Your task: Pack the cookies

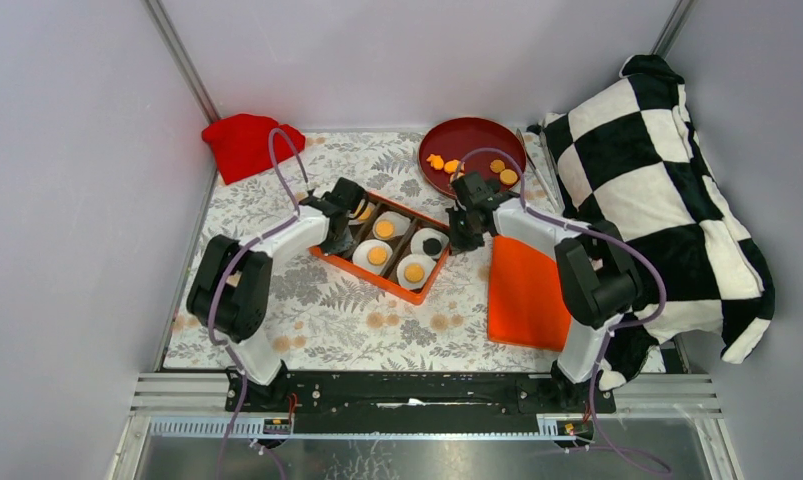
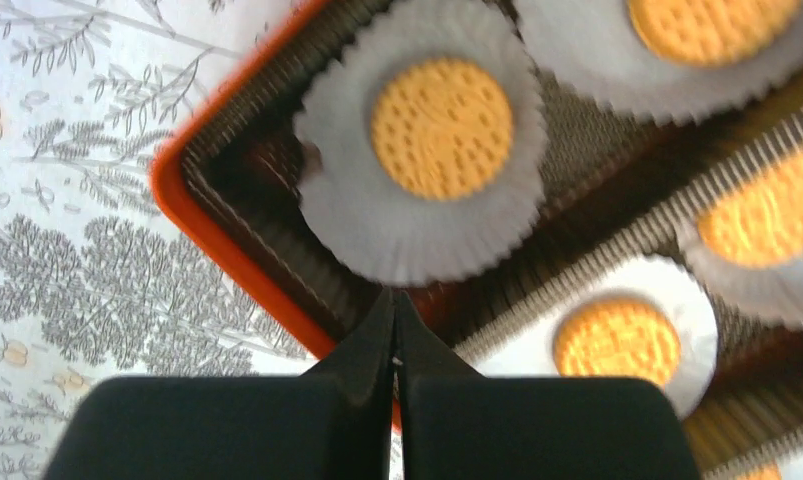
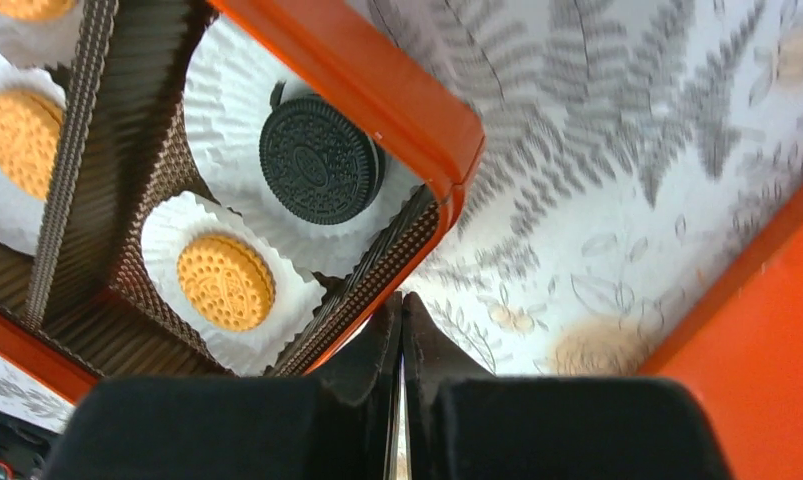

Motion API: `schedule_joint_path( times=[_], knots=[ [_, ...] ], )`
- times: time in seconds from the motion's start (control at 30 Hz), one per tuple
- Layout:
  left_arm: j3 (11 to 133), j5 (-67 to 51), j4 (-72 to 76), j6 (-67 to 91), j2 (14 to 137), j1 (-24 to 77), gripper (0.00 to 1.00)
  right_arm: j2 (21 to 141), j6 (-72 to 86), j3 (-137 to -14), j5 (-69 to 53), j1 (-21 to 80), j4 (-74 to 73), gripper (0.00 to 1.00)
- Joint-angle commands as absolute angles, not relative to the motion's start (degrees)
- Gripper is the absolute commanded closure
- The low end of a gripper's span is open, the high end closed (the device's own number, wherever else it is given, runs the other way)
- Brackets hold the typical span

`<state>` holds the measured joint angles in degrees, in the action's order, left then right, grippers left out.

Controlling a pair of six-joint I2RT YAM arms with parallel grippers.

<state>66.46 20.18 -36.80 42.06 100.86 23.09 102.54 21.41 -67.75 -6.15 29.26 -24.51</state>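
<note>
An orange box (image 1: 362, 277) in the middle of the table holds white paper cups with cookies: orange ones (image 1: 377, 256) and a black one (image 1: 432, 245). More orange cookies (image 1: 503, 172) lie on a dark red plate (image 1: 472, 140) behind it. My left gripper (image 1: 339, 242) is shut and empty at the box's left end; in its wrist view its tips (image 2: 394, 300) sit just below a cup with an orange cookie (image 2: 441, 127). My right gripper (image 1: 462, 240) is shut and empty at the box's right corner (image 3: 377, 80), its tips (image 3: 402, 300) beside the black cookie (image 3: 317, 172).
A flat orange panel (image 1: 525, 292) lies right of the box, under the right arm. A red cloth (image 1: 249, 143) lies at the back left. A black-and-white checkered cloth (image 1: 657, 180) fills the right side. Grey walls enclose the patterned table.
</note>
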Motion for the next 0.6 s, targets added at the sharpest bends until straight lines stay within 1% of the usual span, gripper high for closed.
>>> schedule_joint_path(
  times=[0.0, 0.13, 0.23, 0.3, 0.4, 0.47, 0.5, 0.57],
  knots=[
    [61.1, 19.9, -36.0, 44.2, 95.0, 24.8, 1.00, 107.1, 19.9, -76.1, -6.7, 29.5, -23.8, 0.97],
    [57.5, 19.3, -36.1, 46.1, 90.5, 25.8, 1.00, 107.7, 20.5, -78.0, -5.4, 29.5, -24.2, 0.96],
    [57.7, 23.3, -37.1, 47.6, 86.9, 27.8, 1.00, 105.0, 20.8, -77.0, -2.0, 29.5, -24.8, 0.93],
    [59.2, 26.2, -37.5, 47.5, 83.4, 30.3, 1.00, 101.4, 20.7, -75.9, 1.9, 29.5, -26.2, 0.87],
    [62.3, 29.6, -38.1, 47.6, 77.4, 34.3, 1.00, 96.6, 20.7, -73.2, 6.5, 29.5, -29.0, 0.72],
    [64.1, 30.6, -38.0, 47.4, 74.8, 36.2, 1.00, 93.6, 21.3, -70.7, 9.0, 29.5, -30.5, 0.68],
    [64.7, 30.6, -37.6, 47.0, 73.8, 36.8, 0.99, 92.4, 22.0, -68.9, 10.4, 29.5, -31.0, 0.64],
    [65.3, 29.2, -36.1, 45.2, 72.5, 37.7, 0.97, 90.1, 23.3, -65.4, 12.5, 29.4, -31.9, 0.60]
  ],
)
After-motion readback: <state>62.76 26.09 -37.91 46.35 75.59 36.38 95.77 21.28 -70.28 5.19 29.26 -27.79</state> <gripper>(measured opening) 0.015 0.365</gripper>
